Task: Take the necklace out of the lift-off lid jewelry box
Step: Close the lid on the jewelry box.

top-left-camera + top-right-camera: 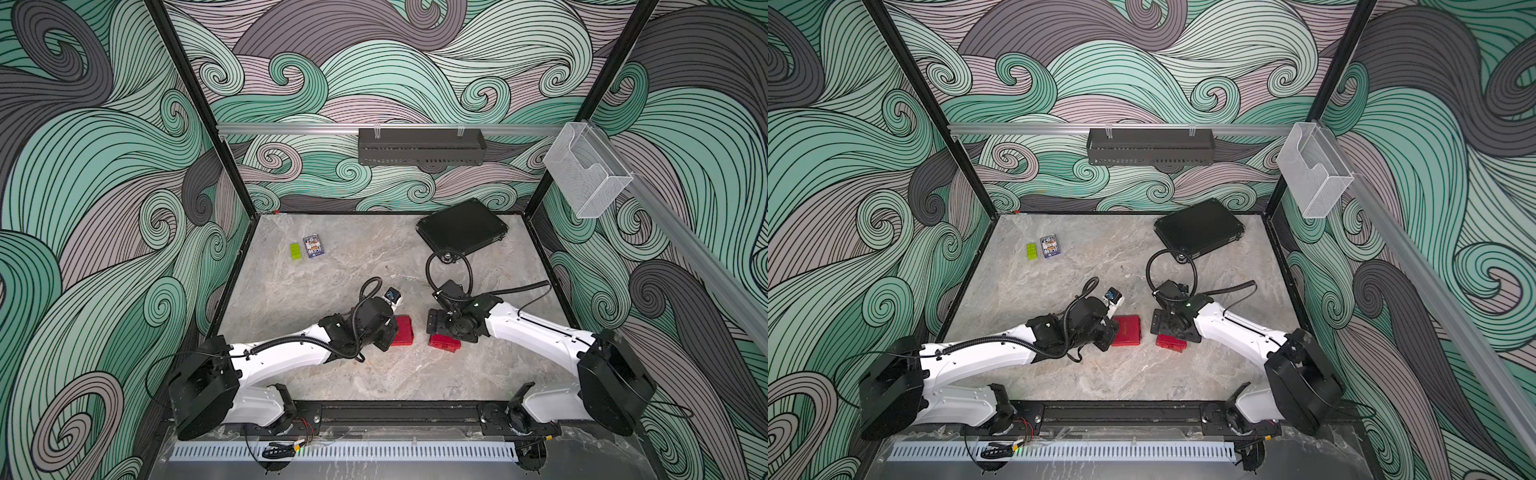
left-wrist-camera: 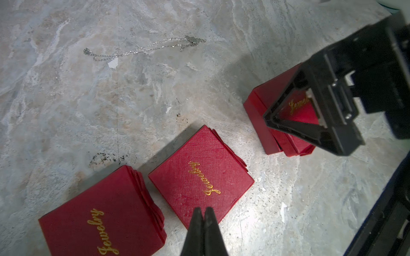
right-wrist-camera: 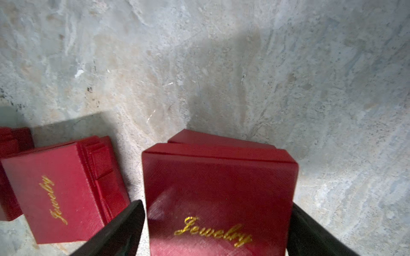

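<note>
A thin silver necklace (image 2: 144, 47) lies stretched out on the marble table, apart from every box; in a top view it is a faint line (image 1: 405, 276). The red jewelry box (image 3: 217, 177) with gold "Jewelry" lettering stands under my right gripper (image 3: 216, 212), its lid sitting slightly askew on the base (image 2: 261, 124). The right jaws stand wide open along both sides of the lid, with a thin gap showing at one finger (image 3: 124, 226). My left gripper (image 2: 203, 210) is shut and empty, hovering over a neighbouring red box (image 2: 199, 175).
Another red box (image 2: 99, 217) lies beside the middle one. Both top views show a black case (image 1: 461, 226) at the back right. A green brick (image 1: 295, 251) and a card pack (image 1: 313, 246) lie at the back left. A black shelf (image 1: 419, 145) hangs on the rear wall.
</note>
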{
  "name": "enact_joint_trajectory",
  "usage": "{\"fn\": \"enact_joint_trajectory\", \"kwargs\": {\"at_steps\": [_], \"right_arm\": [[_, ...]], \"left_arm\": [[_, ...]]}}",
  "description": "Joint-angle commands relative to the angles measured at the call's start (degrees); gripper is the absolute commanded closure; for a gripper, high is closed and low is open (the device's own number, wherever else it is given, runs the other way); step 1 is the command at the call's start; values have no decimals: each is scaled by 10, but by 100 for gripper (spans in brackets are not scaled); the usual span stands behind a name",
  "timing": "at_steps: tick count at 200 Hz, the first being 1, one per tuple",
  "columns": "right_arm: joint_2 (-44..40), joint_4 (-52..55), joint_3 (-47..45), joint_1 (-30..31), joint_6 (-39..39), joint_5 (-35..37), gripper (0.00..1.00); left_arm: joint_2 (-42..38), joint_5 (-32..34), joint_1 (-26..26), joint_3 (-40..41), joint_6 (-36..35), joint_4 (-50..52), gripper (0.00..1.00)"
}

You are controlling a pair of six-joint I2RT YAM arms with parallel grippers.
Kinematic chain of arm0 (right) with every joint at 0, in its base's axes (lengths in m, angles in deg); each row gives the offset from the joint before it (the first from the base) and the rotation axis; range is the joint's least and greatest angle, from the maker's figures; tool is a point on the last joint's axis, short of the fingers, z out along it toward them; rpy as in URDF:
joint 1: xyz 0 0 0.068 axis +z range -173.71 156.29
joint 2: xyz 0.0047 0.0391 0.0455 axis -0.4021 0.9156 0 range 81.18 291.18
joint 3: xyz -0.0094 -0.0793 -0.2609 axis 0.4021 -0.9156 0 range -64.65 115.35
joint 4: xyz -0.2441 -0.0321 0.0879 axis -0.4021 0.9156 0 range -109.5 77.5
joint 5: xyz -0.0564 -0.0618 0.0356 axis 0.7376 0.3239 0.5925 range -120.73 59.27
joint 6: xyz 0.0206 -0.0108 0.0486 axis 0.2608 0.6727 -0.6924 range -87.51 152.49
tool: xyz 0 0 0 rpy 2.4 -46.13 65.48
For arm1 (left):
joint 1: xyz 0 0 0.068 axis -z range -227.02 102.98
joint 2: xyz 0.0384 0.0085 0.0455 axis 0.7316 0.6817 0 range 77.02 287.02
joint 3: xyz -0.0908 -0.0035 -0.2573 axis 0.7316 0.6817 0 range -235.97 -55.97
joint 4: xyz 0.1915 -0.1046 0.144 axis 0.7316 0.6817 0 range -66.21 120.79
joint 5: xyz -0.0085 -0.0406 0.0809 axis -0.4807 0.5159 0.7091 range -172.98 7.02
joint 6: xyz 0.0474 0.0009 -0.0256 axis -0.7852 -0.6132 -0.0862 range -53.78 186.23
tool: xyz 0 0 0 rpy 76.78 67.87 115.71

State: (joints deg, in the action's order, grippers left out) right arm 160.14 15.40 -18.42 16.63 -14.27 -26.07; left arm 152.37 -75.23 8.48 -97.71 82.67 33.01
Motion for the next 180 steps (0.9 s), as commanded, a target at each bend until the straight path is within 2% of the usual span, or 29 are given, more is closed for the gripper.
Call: {"fn": "enact_joint_trajectory", "kwargs": {"at_steps": [1,47,97,136,180], "right_arm": [[-20,13,0,3,3,-6,1],[-52,15,-23,-6,7,-18,1],[-99,14,-63,-42,14,-37,1],[-125,-66,-109,-89,25,-136,4],[-116,-104,-123,-123,43,-180,7]], "left_arm": [[13,-19,-6,-15,-2,-3,100],[15,-20,-6,-20,-5,4,100],[24,-25,-6,-31,-7,11,100],[43,-29,-6,-52,-11,17,100],[48,-30,-6,-64,-9,23,100]]}}
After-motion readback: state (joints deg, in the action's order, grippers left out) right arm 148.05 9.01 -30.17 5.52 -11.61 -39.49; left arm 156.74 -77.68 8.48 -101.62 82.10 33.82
